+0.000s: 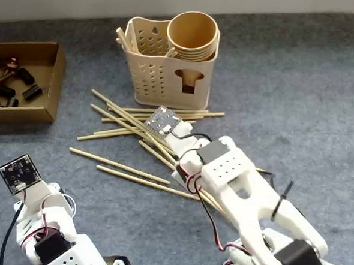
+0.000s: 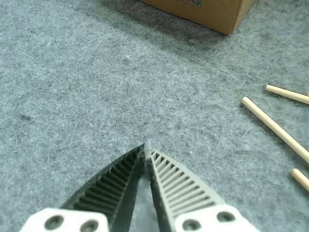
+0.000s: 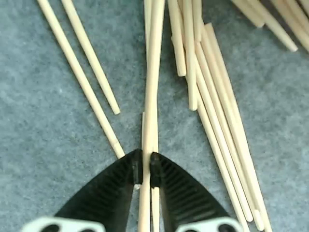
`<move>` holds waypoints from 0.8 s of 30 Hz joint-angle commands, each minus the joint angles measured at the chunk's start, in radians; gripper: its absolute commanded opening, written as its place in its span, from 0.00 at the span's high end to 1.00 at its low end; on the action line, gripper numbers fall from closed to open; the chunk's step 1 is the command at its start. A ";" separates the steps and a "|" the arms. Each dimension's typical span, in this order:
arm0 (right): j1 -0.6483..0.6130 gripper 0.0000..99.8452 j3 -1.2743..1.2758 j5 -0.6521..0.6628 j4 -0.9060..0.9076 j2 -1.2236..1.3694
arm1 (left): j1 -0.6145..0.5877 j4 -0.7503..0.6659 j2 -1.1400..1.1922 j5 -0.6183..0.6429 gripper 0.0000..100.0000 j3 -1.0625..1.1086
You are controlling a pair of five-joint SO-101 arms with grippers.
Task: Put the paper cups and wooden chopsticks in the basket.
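A cream perforated basket (image 1: 156, 80) stands at the back of the grey carpet with stacked paper cups (image 1: 193, 32) inside and a chopstick (image 1: 124, 38) leaning in its left corner. Several wooden chopsticks (image 1: 131, 168) lie scattered in front of it. My right arm (image 1: 227, 165) extends over this pile. Its gripper (image 3: 146, 162) is shut on a chopstick (image 3: 153, 96) that runs straight out between the fingers, with more sticks (image 3: 217, 111) lying alongside. My left gripper (image 2: 146, 152) is shut on nothing, low over bare carpet at the front left, with chopstick ends (image 2: 273, 125) off to one side.
A shallow cardboard box (image 1: 50, 74) with dark small parts sits at the back left; its corner (image 2: 207, 12) shows ahead of the left gripper. Open carpet lies to the right of the basket and between the two arms.
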 commanded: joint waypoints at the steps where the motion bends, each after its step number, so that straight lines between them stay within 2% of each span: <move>1: 0.007 0.99 0.004 -0.015 0.013 -0.105 | -0.015 0.003 -0.001 -0.006 1.00 0.019; 18: 0.005 0.99 -0.007 -0.017 -0.001 -0.510 | -0.013 0.003 -0.001 -0.006 1.00 0.019; 24: 0.005 0.99 -0.090 -0.017 -0.016 -0.559 | -0.013 0.003 0.001 -0.006 1.00 0.019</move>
